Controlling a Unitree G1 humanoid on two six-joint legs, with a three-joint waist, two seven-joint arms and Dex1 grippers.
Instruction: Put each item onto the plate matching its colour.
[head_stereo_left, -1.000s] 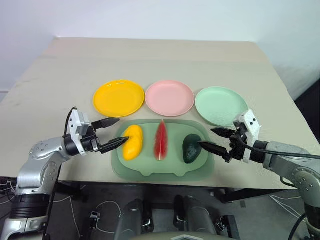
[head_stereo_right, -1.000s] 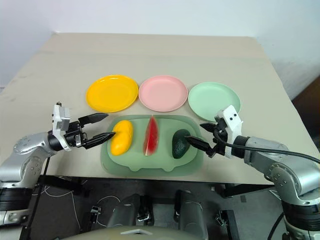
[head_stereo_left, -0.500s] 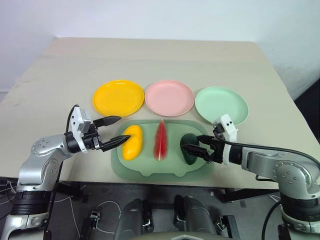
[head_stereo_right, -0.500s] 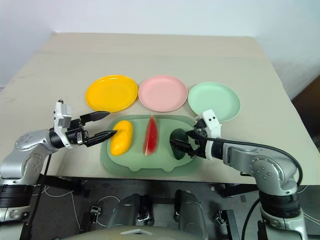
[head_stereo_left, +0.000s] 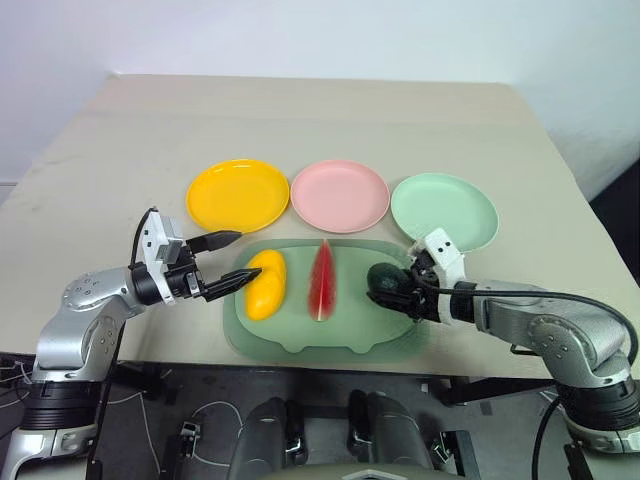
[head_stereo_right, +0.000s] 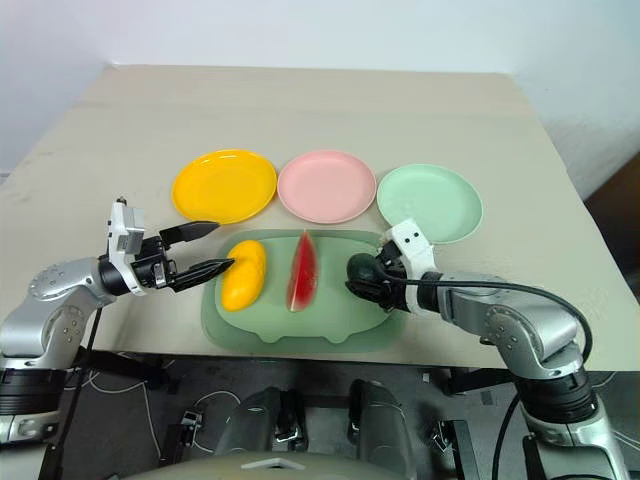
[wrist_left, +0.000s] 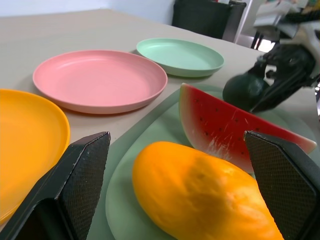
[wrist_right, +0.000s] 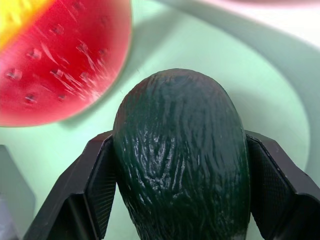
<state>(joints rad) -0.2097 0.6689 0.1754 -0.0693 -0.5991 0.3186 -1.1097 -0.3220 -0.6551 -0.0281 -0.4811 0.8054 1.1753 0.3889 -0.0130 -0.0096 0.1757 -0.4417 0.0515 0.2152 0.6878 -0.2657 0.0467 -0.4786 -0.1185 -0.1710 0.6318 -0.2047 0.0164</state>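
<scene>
Avocado (wrist_right: 181, 155) on the tray (head_stereo_left: 300, 335) now sits clamped in my right claw (head_stereo_left: 397, 287), which swung in and closed within the last second. Left claw (head_stereo_left: 228, 262) hangs wide open beside the mango (head_stereo_left: 263, 283). Lift toward the green plate (head_stereo_left: 444, 209) should come next.

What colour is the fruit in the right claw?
Dark green: the avocado, clearest in the right wrist view.
</scene>
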